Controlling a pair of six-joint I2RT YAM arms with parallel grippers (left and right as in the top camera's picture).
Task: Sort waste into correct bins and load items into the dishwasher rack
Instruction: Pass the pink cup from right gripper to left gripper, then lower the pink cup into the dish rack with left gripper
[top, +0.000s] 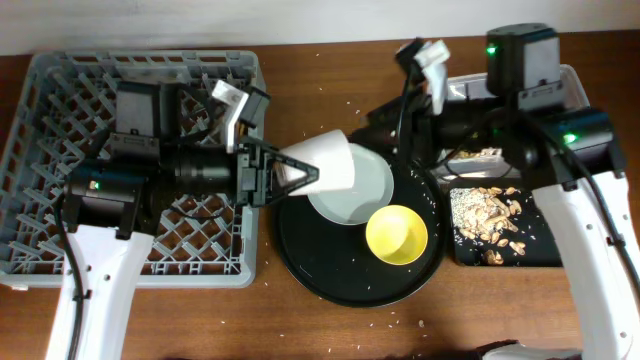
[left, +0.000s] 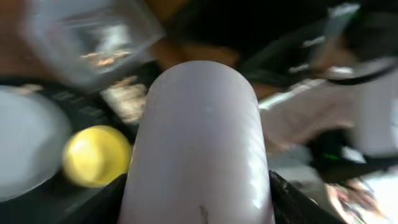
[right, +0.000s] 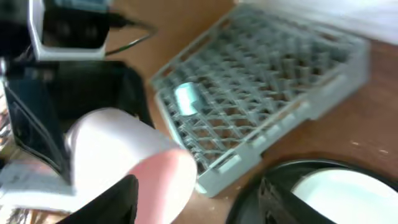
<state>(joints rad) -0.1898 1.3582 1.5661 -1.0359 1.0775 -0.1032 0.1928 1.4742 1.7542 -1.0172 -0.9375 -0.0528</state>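
My left gripper (top: 290, 172) is shut on the small pink cup (top: 330, 160), holding it on its side between the dishwasher rack (top: 60, 100) and the pale plate (top: 365, 190). The cup fills the left wrist view (left: 199, 143). It also shows in the right wrist view (right: 137, 162). The yellow bowl (top: 397, 235) sits beside the plate. A light-blue cup (right: 185, 98) lies in the rack (right: 267, 74). My right gripper (top: 385, 125) is open and empty (right: 199, 205), close to the pink cup. Tan food scraps (top: 490, 220) lie in the shallow black tray (top: 540, 258). The clear tub (top: 470, 90) is mostly hidden under my right arm.
The plate and bowl rest on a large round black tray (top: 320, 270) between the rack and the bins. Tiny white specks are scattered on the brown table (top: 320, 70). My two arms are close together above the round tray.
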